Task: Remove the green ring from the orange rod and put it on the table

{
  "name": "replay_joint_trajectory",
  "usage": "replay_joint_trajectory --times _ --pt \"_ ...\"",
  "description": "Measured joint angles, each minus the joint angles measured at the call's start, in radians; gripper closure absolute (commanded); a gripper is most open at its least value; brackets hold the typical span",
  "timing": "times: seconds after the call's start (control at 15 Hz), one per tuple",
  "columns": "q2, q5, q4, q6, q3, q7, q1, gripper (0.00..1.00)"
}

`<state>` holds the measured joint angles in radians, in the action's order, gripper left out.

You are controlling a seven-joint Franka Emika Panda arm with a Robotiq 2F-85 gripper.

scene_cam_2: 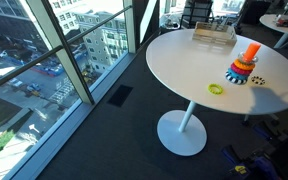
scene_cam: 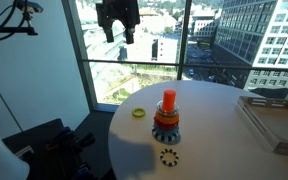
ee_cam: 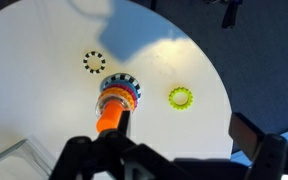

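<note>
My fingers point(scene_cam: 128, 34) hung wide open and empty at the top of the frame. The green ring point(scene_cam: 139, 113) lay flat on the white table point(scene_cam: 214, 130), just left of the orange rod point(scene_cam: 169, 100).

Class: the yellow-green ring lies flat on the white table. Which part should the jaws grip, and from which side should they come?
Best grip its rim, one jaw in the hole and one outside, coming straight down from above. The green ring lies flat on the table, so its thin edge offers little from the side, and it sits apart from the stacking toy, leaving room.
</note>
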<state>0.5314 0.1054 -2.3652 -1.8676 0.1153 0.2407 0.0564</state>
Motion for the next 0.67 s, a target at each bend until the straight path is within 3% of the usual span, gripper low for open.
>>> replay_joint_trajectory --times 0.67 --pt "0.12 -0.05 -0.051 0.023 0.013 -0.002 0.0 0.0"
